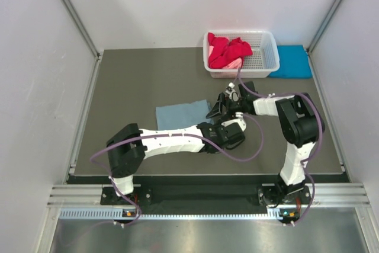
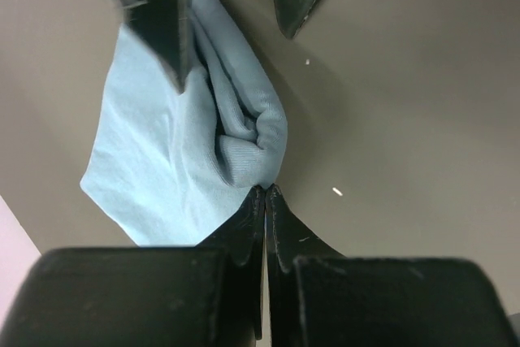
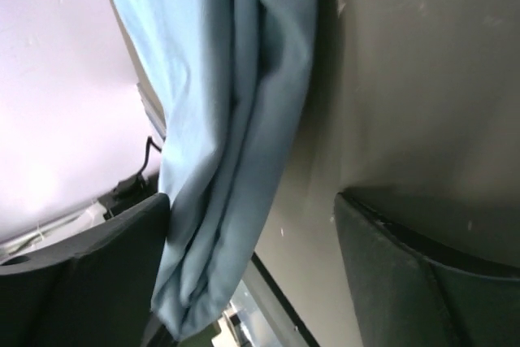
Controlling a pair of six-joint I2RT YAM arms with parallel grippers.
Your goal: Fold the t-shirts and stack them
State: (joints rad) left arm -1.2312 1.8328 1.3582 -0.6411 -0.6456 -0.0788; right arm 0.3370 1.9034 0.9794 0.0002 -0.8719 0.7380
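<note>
Grey-blue t-shirt (image 1: 180, 115) lies on the table (image 1: 130, 93), its right edge bunched; left gripper (image 2: 266, 194) closed, tips meeting at that fold; right gripper (image 3: 252, 201) wide open, straddling the same edge; red t-shirts (image 1: 227, 50) in the basket (image 1: 267, 57); turquoise t-shirt (image 1: 291, 61) just beside it.

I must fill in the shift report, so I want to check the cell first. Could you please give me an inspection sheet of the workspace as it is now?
Surface: dark grey table mat, a few pale specks.
Job's things: grey-blue t-shirt partly folded mid-table; red t-shirt and pink t-shirt heaped in the basket; turquoise t-shirt folded beside it.
Clutter: white lattice basket, far right; nothing else seen.
Grippers: left gripper shut on a bunched corner of the grey-blue t-shirt; right gripper open, cloth beside one finger.
Cables: purple cables loop loosely off both arms.
Surroundings: white walls, metal frame.
</note>
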